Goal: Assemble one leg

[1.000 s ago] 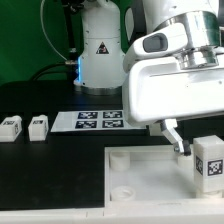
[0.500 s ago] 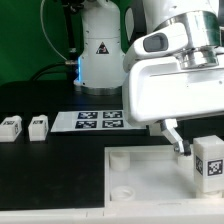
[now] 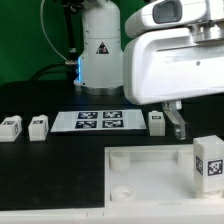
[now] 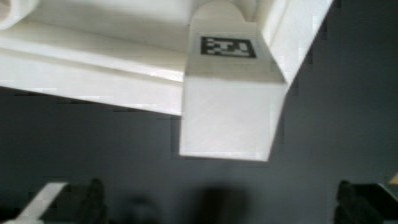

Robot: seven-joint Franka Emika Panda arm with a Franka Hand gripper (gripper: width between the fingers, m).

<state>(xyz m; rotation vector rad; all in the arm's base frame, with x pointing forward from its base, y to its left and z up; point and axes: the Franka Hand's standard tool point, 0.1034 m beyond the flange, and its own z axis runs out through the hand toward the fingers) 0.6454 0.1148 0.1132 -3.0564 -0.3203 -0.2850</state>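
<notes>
A white leg [image 3: 208,162] with a marker tag stands upright at the corner of the large white tray [image 3: 140,168] on the exterior view's right. It also shows in the wrist view [image 4: 231,95], set against the tray [image 4: 89,60]. My gripper [image 3: 178,128] hangs above the tray's far edge, to the left of that leg and apart from it. In the wrist view the gripper [image 4: 222,205] is open and empty, its dark fingers [image 4: 80,200] far apart. Three more legs lie on the table: two [image 3: 11,126] [image 3: 38,125] at the left, one [image 3: 156,120] by the marker board.
The marker board [image 3: 98,120] lies flat behind the tray. The white robot base [image 3: 100,50] stands at the back, with a green backdrop behind it. Dark table surface lies between the left legs and the tray.
My gripper has risen away from the tray's far edge, uncovering the leg beside the marker board. The upright leg on the tray has not moved.
</notes>
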